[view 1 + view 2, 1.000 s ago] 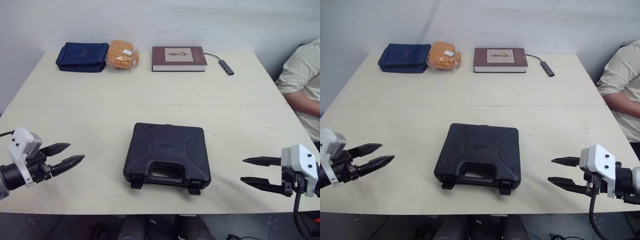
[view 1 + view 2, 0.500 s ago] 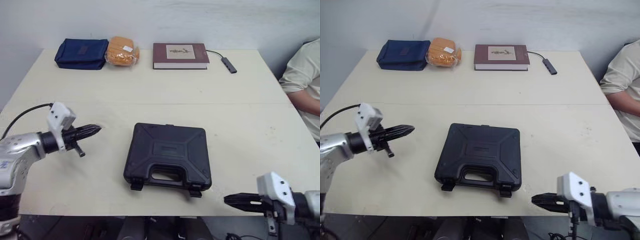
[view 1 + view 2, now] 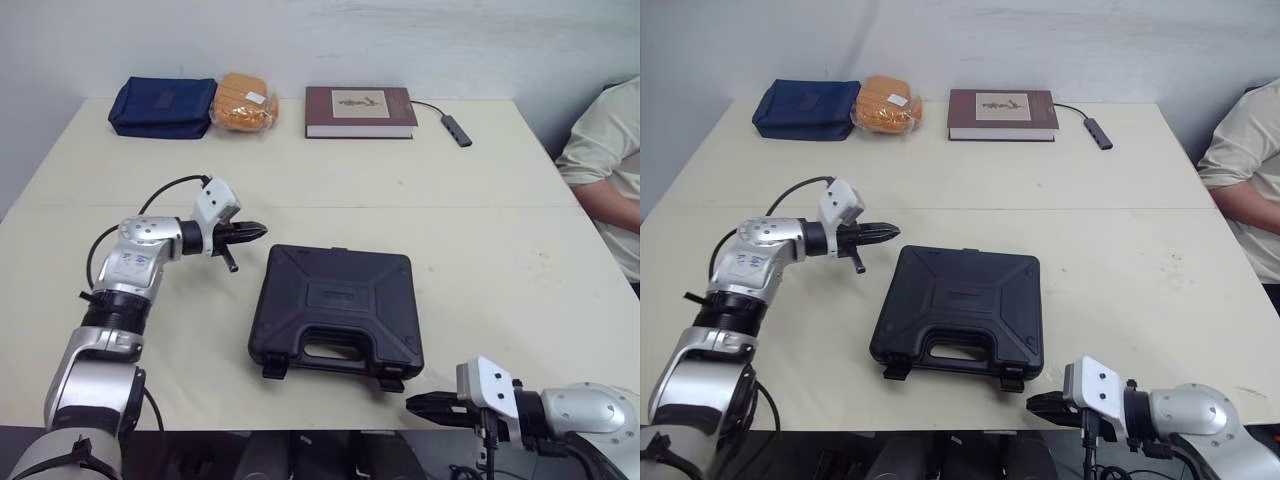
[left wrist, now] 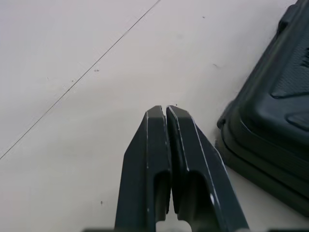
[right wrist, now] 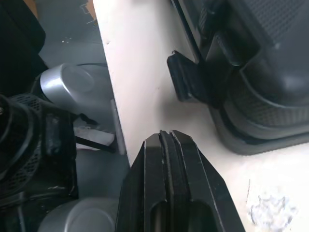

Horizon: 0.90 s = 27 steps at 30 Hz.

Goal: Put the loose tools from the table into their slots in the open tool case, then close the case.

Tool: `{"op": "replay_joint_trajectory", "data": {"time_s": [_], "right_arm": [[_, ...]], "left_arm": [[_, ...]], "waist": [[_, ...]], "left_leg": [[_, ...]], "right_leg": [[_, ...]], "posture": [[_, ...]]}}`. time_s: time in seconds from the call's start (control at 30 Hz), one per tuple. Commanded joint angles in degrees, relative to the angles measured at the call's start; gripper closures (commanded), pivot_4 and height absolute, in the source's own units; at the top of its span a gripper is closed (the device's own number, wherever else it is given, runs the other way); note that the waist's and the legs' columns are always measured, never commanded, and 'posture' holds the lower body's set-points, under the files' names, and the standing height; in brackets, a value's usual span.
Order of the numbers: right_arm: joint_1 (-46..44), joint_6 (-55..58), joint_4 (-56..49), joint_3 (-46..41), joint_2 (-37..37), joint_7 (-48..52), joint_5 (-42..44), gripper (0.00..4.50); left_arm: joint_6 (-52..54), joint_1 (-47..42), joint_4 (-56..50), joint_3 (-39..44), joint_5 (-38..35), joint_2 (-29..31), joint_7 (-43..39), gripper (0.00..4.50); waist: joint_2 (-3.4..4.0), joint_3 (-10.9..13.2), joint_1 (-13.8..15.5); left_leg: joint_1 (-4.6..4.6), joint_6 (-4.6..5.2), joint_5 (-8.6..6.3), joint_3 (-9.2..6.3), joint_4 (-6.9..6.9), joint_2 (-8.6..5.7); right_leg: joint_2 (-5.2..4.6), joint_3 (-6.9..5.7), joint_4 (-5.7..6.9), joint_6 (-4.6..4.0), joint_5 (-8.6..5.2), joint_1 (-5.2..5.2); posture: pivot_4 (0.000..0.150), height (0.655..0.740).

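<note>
Tool case [image 3: 336, 310] shut, crosswise, handle [image 3: 335, 352] nearside; latches [image 3: 272, 369] perhaps undone

Looks like office or lab test room, hard to say which. Plain white wall [image 3: 420, 40], big pale table [image 3: 300, 180] against it. Hardcover book [image 3: 360, 111], cabled USB adapter [image 3: 455, 130], navy pouch [image 3: 163, 107] at far edge. Person [image 3: 605, 170] seated alongside.

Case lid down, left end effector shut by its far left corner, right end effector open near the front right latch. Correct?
No: the right end effector is shut, as the right wrist view shows. The rest holds: case lid down, left end effector shut by its far left corner, right one near the front right latch.
</note>
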Motion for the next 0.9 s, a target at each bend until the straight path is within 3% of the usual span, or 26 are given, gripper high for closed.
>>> {"op": "replay_joint_trajectory", "data": {"time_s": [0.03, 0.2, 0.4, 0.63, 0.9], "right_arm": [[-3.0, -0.8, 1.4, 1.4, 0.9, -0.6, -0.7, 4.50], [-8.8, -1.6, 6.4, 1.4, -0.1, 1.4, -1.1, 4.50], [-17.2, -3.7, 14.6, 1.7, -0.6, 4.1, -2.3, 4.50], [-25.8, -6.2, 21.8, 3.7, 0.4, 6.0, -4.3, 4.50], [-26.4, -8.5, 26.0, 3.1, 0.0, 7.4, -5.4, 4.50]], "left_arm": [[-5.4, -4.1, 5.9, -0.8, 2.5, -2.1, -1.9, 4.43], [-8.7, -6.9, 11.8, -1.3, 4.4, -5.3, -5.1, 4.43], [-9.1, -4.5, 9.8, -2.2, 4.2, -5.6, -13.4, 4.43], [0.1, 4.9, -8.6, -1.8, 0.1, -0.1, -22.5, 4.43], [12.4, 17.2, -31.2, 2.1, -5.6, 1.9, -17.4, 4.43]], "waist": [[-0.08, 0.0, 0.0], [-0.19, 0.1, -0.2], [-0.25, 0.1, -0.2], [-0.24, 0.2, -0.7], [-0.22, 0.2, -0.4]], "left_leg": [[0.00, 0.00, 0.00, 0.00, 0.01, 0.00], [-0.06, -0.01, 0.01, 0.00, 0.04, 0.00], [-0.05, 0.01, 0.02, 0.05, 0.14, 0.00], [-0.07, 0.00, 0.01, 0.03, 0.10, 0.03], [-0.11, 0.01, 0.01, -0.12, 0.14, 0.04]], "right_leg": [[0.00, 0.00, 0.01, 0.00, 0.00, 0.00], [0.02, -0.06, 0.16, 0.02, 0.01, -0.03], [-0.01, -0.06, 0.11, 0.04, 0.02, -0.02], [0.00, -0.05, 0.20, 0.04, 0.02, -0.03], [-0.08, -0.05, 0.12, 0.03, 0.02, 0.01]], "posture": [[0.150, 0.7400], [0.150, 0.7400], [0.150, 0.7400], [0.150, 0.7400], [0.150, 0.7400]]}}
